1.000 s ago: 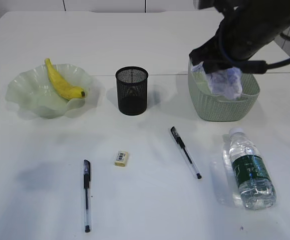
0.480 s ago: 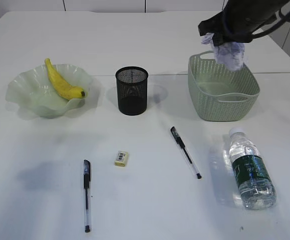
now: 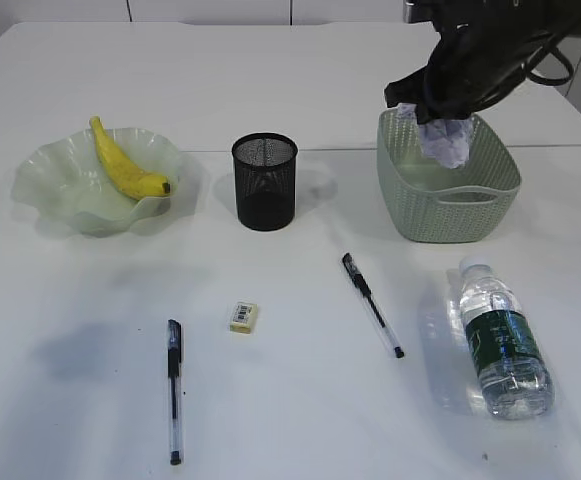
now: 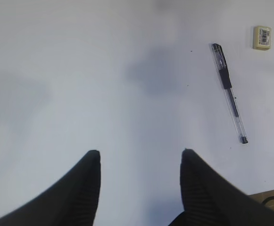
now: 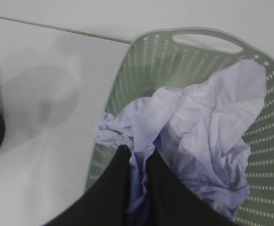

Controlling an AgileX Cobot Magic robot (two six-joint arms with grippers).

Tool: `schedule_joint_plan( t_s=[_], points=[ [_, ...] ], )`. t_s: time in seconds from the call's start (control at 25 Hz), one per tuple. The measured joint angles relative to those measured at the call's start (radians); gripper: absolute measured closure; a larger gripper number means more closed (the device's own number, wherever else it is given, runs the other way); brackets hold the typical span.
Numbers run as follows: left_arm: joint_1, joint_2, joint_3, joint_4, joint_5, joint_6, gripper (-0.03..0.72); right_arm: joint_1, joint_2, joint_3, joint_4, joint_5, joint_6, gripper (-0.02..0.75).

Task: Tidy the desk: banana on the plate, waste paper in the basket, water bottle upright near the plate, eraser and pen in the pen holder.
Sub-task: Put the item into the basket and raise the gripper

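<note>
The crumpled light purple waste paper (image 3: 446,141) hangs over the sage-green basket (image 3: 448,200), pinched in my right gripper (image 5: 139,153), which is shut on a fold of it. In the right wrist view the waste paper (image 5: 207,117) droops inside the basket's rim (image 5: 141,66). The banana (image 3: 125,165) lies in the ruffled green plate (image 3: 45,190). The black mesh pen holder (image 3: 264,180) stands mid-desk. The eraser (image 3: 243,316) and two pens (image 3: 174,388) (image 3: 372,304) lie on the desk. The water bottle (image 3: 500,338) lies on its side. My left gripper (image 4: 140,153) is open and empty above bare desk.
In the left wrist view a pen (image 4: 228,92) and the eraser (image 4: 261,37) lie to the upper right of the open fingers. The white desk (image 3: 300,420) stretches between the scattered items. My right arm crosses the upper right corner above the basket.
My right gripper carried the waste paper over the basket and came down a little. The paper stays held. Nothing else moved.
</note>
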Motion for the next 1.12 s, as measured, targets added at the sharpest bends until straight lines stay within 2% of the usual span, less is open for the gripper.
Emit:
schedule_joint_plan(
  t_s=[0.52, 0.92, 1.12],
  points=[
    [0.000, 0.000, 0.000, 0.000, -0.023, 0.000, 0.308, -0.032, 0.059, -0.004, -0.006, -0.072, 0.015, 0.668],
    [0.000, 0.000, 0.000, 0.000, -0.023, 0.000, 0.308, -0.032, 0.101, -0.004, -0.006, -0.076, 0.042, 0.560],
    [0.000, 0.000, 0.000, 0.000, -0.023, 0.000, 0.308, -0.032, 0.103, -0.004, -0.006, -0.076, 0.057, 0.444]
  ],
)
